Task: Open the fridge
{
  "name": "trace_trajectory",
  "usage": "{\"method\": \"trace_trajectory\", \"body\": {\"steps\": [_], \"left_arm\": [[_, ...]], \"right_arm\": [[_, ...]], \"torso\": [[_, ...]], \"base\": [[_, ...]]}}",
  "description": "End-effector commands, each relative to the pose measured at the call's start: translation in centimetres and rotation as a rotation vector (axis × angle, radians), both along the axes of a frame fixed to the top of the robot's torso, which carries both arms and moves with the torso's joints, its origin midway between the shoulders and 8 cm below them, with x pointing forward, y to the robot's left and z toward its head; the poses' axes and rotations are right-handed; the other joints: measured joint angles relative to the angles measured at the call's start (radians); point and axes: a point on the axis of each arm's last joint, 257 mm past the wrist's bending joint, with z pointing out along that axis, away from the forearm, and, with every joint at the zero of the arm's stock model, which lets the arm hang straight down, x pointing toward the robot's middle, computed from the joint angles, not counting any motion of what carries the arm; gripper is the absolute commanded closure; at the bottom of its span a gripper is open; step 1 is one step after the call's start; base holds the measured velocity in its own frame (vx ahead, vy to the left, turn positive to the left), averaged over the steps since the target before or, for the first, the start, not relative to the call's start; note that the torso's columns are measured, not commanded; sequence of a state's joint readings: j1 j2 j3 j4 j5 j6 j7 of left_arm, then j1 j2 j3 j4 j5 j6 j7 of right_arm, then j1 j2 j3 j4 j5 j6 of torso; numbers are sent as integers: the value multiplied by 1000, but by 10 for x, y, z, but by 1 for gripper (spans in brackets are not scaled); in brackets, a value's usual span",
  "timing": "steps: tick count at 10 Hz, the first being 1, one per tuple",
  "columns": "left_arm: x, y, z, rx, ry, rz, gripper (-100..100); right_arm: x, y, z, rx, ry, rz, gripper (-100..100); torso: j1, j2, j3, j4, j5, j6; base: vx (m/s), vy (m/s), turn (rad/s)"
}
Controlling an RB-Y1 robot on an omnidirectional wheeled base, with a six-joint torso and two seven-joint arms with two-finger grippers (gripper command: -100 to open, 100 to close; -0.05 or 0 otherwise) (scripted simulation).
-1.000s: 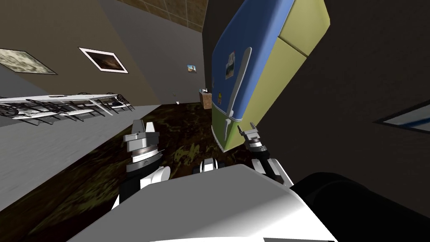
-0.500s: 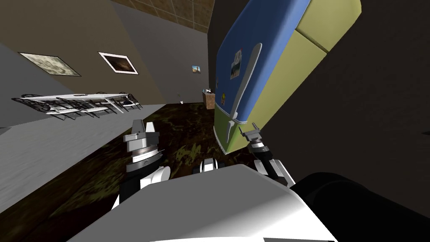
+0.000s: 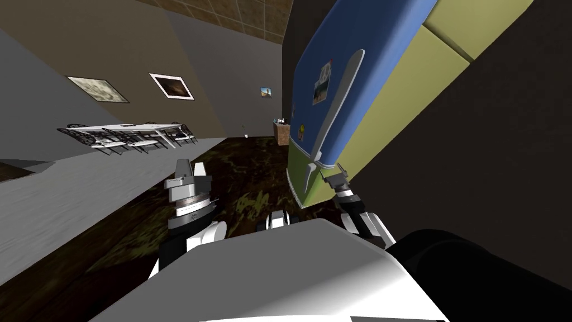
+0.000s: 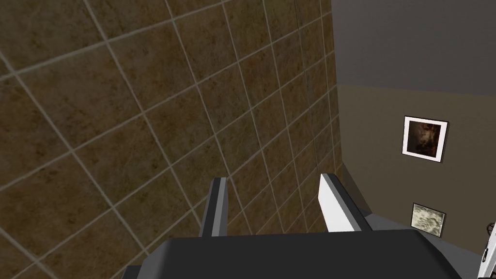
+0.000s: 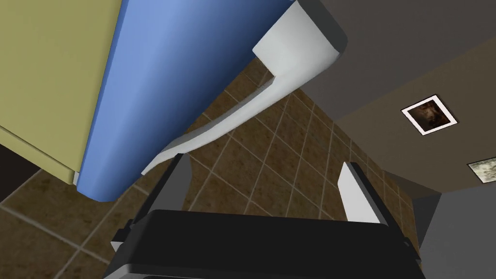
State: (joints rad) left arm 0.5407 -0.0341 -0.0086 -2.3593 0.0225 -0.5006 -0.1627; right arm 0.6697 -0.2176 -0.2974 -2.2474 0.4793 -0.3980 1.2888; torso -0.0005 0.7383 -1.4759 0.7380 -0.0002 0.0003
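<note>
Grey blade fingers of the right gripper (image 5: 264, 169) stand apart, holding nothing, centre-right of the head view, near the lower end of the long pale curved handle (image 5: 290, 53) on the blue and yellow-green fridge (image 3: 357, 28), upper right. Left gripper (image 3: 187, 170), centre-left, also spread, empty.

i see a dark floor (image 3: 246, 167), mottled brown and olive, running ahead of me to the far wall. to my left it gives way to a paler grey stretch (image 3: 84, 190). the fridge (image 3: 385, 95) stands on the dark part, its green lower corner meeting the floor close in front of me. far off on the grey stretch stands a white table (image 3: 134, 127) with dark-framed chairs (image 3: 100, 142) around it. a small brown box (image 3: 282, 134) sits on the floor by the far wall, just past the fridge.
</note>
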Motion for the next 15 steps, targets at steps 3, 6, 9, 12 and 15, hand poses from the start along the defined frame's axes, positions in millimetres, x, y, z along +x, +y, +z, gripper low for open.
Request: {"method": "trace_trajectory", "body": {"steps": [3,6,9,12,15], "left_arm": [[0,0,0,0,0,0,0],[0,0,0,0,0,0,0],[0,0,0,0,0,0,0],[0,0,0,0,0,0,0],[0,0,0,0,0,0,0]], "right_arm": [[-3,-14,-9,-172,34,-75,-100],[-5,-26,-15,-305,64,-129,-100],[-7,-36,-19,-427,90,-174,-100],[-9,-45,-22,-550,110,-212,-100],[-11,-51,-23,-651,124,-238,-100]], "torso": [[1,-1,0,0,0,0],[1,0,0,0,0,0],[1,-1,0,0,0,0],[1,1,0,0,0,0],[0,-1,-1,0,0,-1]], "base": [[53,-14,92],[49,-15,103],[57,-17,97],[47,-19,119],[46,-18,80]]}}
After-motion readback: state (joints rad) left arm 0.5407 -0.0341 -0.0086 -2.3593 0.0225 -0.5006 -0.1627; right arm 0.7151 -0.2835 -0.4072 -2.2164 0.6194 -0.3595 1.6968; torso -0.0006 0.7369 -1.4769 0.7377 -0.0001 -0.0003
